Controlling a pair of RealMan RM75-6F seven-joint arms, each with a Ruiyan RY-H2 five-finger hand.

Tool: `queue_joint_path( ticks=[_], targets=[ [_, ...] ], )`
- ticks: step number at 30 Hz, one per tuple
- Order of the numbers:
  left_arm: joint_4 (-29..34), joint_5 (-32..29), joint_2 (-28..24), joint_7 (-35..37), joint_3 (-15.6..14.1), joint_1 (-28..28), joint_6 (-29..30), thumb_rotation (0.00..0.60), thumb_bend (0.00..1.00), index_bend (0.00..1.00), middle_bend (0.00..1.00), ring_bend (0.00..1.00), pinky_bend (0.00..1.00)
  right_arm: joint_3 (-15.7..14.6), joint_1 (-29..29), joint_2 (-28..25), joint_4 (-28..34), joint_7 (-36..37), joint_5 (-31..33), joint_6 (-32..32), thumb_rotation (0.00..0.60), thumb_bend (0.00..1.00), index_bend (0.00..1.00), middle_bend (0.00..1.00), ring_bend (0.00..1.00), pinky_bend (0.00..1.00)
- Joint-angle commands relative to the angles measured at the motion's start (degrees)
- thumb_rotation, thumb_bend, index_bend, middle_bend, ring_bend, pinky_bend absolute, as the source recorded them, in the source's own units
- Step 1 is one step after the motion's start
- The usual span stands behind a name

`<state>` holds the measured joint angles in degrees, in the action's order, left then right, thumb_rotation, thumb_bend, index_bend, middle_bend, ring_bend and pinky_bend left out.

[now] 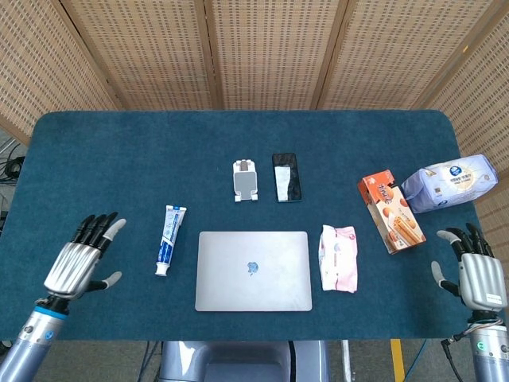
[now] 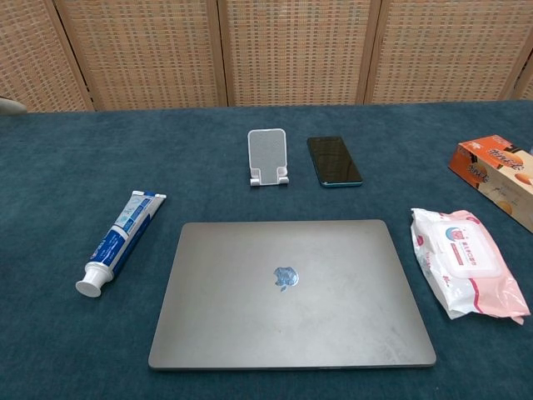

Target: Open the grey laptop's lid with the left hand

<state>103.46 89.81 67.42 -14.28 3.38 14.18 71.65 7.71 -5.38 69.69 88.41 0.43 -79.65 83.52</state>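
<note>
The grey laptop lies flat with its lid down near the table's front edge, logo facing up. My left hand hovers over the cloth well to the laptop's left, beyond the toothpaste, fingers spread and holding nothing. In the chest view only a fingertip of it shows at the left edge. My right hand stays at the table's front right corner, fingers apart and empty, far from the laptop.
A toothpaste tube lies between my left hand and the laptop. A white phone stand and a dark phone sit behind the laptop. A wipes pack, a biscuit box and a tissue pack lie to the right.
</note>
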Motion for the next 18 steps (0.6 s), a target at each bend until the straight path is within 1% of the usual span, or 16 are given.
queue_joint_path(
  ticks=[1, 5, 11, 18],
  targets=[
    [1.9, 0.8, 1.3, -2.6, 0.9, 4.0, -4.6, 0.571, 0.20, 0.00, 0.00, 0.00, 0.00, 0.1, 0.0, -0.1, 0.2, -0.1, 0.0, 0.1, 0.600, 0.41, 0.26, 0.22, 0.01, 0.17],
    [2.7, 0.5, 4.2, -5.6, 1.6, 7.7, -9.0, 0.569, 0.20, 0.00, 0.00, 0.00, 0.00, 0.1, 0.0, -0.2, 0.6, -0.3, -0.3, 0.4, 0.600, 0.41, 0.26, 0.22, 0.01, 0.17],
    [3.6, -3.0, 9.4, -10.7, 2.4, 12.1, -14.7, 0.570, 0.20, 0.00, 0.00, 0.00, 0.00, -0.2, 0.0, -0.3, 1.2, -0.5, -0.9, 0.5, 0.600, 0.41, 0.26, 0.22, 0.01, 0.17],
    [4.1, -5.8, 14.6, -16.6, 2.6, 15.3, -18.2, 0.569, 0.14, 0.00, 0.00, 0.00, 0.00, -0.4, 0.0, -0.3, 1.3, -0.4, -1.2, 0.6, 0.600, 0.41, 0.26, 0.22, 0.01, 0.17]
  ],
)
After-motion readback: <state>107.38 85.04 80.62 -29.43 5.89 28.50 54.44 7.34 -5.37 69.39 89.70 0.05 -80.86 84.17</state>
